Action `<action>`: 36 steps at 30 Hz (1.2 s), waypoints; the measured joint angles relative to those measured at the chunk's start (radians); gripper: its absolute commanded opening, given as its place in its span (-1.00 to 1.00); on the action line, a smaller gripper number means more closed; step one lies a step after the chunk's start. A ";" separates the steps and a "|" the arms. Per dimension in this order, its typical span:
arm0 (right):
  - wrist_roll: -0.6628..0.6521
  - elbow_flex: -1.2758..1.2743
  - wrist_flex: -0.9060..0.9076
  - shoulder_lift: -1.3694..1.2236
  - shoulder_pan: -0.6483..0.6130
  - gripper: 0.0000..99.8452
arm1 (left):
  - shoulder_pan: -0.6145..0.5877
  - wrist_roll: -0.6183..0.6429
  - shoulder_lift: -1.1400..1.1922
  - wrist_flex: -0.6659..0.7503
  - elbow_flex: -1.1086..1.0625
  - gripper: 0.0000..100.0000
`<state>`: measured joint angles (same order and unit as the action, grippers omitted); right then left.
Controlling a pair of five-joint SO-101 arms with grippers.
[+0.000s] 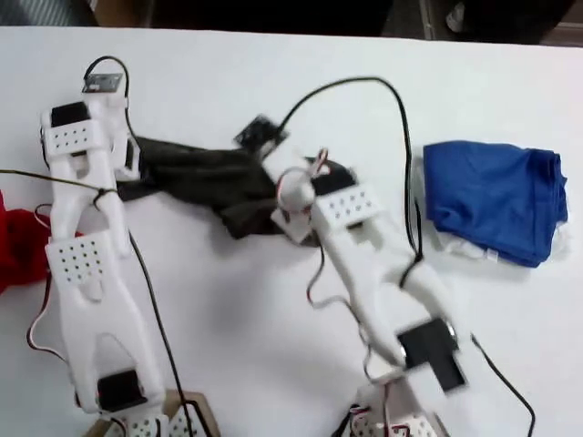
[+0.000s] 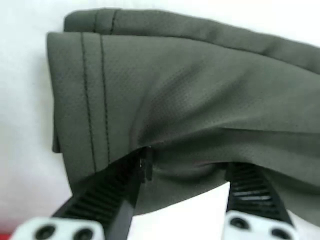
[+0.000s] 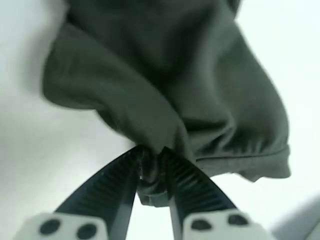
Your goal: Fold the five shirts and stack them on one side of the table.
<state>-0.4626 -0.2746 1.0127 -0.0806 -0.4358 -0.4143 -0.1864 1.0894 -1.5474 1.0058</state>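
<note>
- Your right gripper has its fingers pinched together on a bunched fold of the dark shirt; the cloth spills away from the tips in a loose lump.
- Your left gripper has its fingers apart. The stitched hem end of the dark shirt lies between and just past them, and nothing is clamped.
- In the high view the dark shirt lies as a rumpled band across the table. Its long axis runs from one gripper to the other, with the left arm at one end and the right arm at the other.
- That axis is what the next move turns on, I judge: once your left fingers close on the hem, drawing the two ends apart along that line should spread the cloth.
- Further out, a folded blue shirt sits well apart on the right side, and a red shirt lies at the left edge.
</note>
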 measured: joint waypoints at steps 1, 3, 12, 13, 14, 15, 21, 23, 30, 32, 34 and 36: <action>0.000 0.058 0.000 -0.052 0.018 -0.96 | 0.000 0.000 0.000 0.000 0.000 -0.48; 0.000 0.193 0.012 -0.157 0.058 -0.96 | 0.000 0.000 0.000 0.000 0.000 -0.48; 0.025 0.827 0.233 -0.644 0.150 -0.62 | 0.000 0.000 0.000 0.000 0.000 -0.48; 0.043 0.893 0.273 -0.677 0.155 -0.59 | 0.000 0.000 0.000 0.000 0.000 -0.48; 0.061 0.957 0.308 -0.701 0.160 -0.58 | 0.000 0.000 0.000 0.000 0.000 -0.48; 0.072 1.016 0.339 -0.723 0.167 -0.58 | 0.000 0.000 0.000 0.000 0.000 -0.48; 0.086 1.289 0.456 -0.775 0.232 -0.58 | 0.000 0.000 0.000 0.000 0.000 -0.48; 0.086 1.326 0.517 -0.778 0.233 -0.58 | 0.000 0.000 0.000 0.000 0.000 -0.48; -0.006 1.330 0.690 -0.766 0.166 -0.72 | 0.000 0.000 0.000 0.000 0.000 -0.48; -0.075 1.247 0.697 -0.721 0.133 -0.73 | 0.000 0.000 0.000 0.000 0.000 -0.48; -0.124 1.134 0.697 -0.643 0.091 -0.73 | 0.000 0.000 0.000 0.000 0.000 -0.48; -0.147 1.002 0.697 -0.548 0.049 -0.73 | 0.000 0.000 0.000 0.000 0.000 -0.48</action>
<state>-0.6099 0.7273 1.7093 -0.6283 -0.3867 -0.4143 -0.1864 1.0894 -1.5474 1.0058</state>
